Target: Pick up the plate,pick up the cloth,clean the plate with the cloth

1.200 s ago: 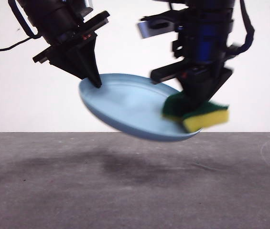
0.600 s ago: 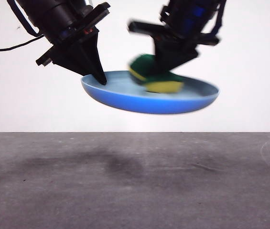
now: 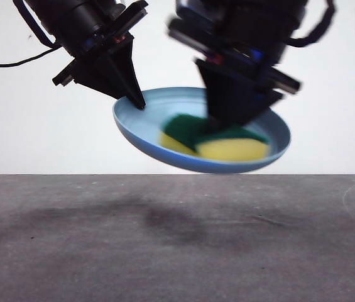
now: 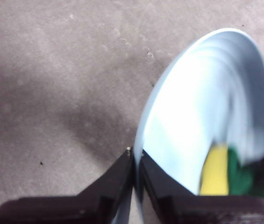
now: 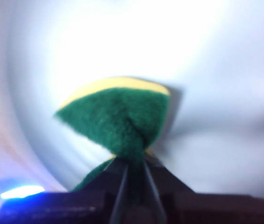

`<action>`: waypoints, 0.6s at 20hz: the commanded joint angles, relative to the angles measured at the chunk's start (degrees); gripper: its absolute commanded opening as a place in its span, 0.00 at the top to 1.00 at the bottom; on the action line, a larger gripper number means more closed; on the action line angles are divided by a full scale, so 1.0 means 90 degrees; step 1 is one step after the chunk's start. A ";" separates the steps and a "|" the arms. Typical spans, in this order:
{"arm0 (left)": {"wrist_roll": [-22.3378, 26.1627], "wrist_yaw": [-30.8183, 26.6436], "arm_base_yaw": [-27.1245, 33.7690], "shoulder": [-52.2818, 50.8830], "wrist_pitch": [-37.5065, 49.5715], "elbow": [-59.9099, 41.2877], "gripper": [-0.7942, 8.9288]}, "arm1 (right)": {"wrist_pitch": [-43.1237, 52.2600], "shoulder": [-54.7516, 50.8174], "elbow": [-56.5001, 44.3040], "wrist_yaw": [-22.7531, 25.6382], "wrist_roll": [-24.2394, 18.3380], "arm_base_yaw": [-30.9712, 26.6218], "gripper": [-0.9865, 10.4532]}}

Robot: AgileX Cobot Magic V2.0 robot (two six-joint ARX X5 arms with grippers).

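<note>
A grey table [image 3: 177, 251] fills the lower half of the front view, with a white wall behind it. Everything else is described from the plate.

The plate [image 3: 146, 129], round and light blue, hangs in the air well above the table, clear of it, and casts a soft shadow on the surface below. It is tilted so its hollow faces the front camera, which likely keeps the inner surface open to wiping.

The left gripper [image 4: 135, 161] pinches the plate's rim at one edge, its two black jaws closed thin on either side of the lip. Holding it by the rim leaves the whole dish free.

The right gripper [image 5: 132, 179] comes down from above into the plate's hollow, jaws clamped tight on the cloth [image 3: 218, 141]. The cloth is soft and folded, yellow on one side and dark green on the other. It lies pressed against the plate's inner face, near the lower rim. The arm is blurred, suggesting a scrubbing stroke is under way.
</note>
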 commanded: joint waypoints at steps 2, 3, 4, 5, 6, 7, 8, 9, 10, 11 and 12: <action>-0.0090 0.0194 -0.0019 0.0000 0.0029 -0.0007 0.93 | 0.0146 -0.0226 -0.0039 0.1967 -0.0053 -0.0017 0.92; -0.0090 0.0204 -0.0024 0.0002 0.0012 -0.0007 0.93 | 0.0330 -0.0296 -0.0039 0.2288 -0.0056 -0.0017 0.92; -0.0090 0.0202 -0.0039 0.0002 -0.0012 -0.0007 0.93 | 0.0551 -0.0362 -0.0039 0.2535 -0.0058 -0.0017 0.92; -0.0087 0.0204 -0.0049 0.0000 -0.0039 -0.0007 0.93 | 0.0828 -0.0430 -0.0039 0.2701 -0.0056 -0.0019 0.92; -0.0087 0.0206 -0.0051 0.0002 -0.0056 -0.0007 0.93 | 0.1093 -0.0471 -0.0039 0.2761 -0.0058 -0.0024 0.92; -0.0087 0.0206 -0.0051 0.0002 -0.0080 -0.0007 0.93 | 0.1375 -0.0515 -0.0039 0.2749 -0.0053 -0.0046 0.92; -0.0087 0.0206 -0.0053 0.0002 -0.0102 -0.0007 0.93 | 0.1722 -0.0549 -0.0039 0.2664 -0.0051 -0.0068 0.92; -0.0087 0.0209 -0.0053 0.0000 -0.0117 -0.0007 0.93 | 0.2021 -0.0551 -0.0039 0.2584 -0.0041 -0.0085 0.92; -0.0087 0.0211 -0.0053 0.0000 -0.0131 -0.0007 0.93 | 0.2331 -0.0551 -0.0039 0.2392 -0.0032 -0.0085 0.92; -0.0087 0.0211 -0.0053 0.0002 -0.0138 -0.0007 0.93 | 0.2545 -0.0551 -0.0039 0.2169 -0.0027 -0.0085 0.92; -0.0087 0.0214 -0.0053 0.0000 -0.0148 -0.0007 0.93 | 0.2756 -0.0551 -0.0039 0.1851 -0.0027 -0.0085 0.92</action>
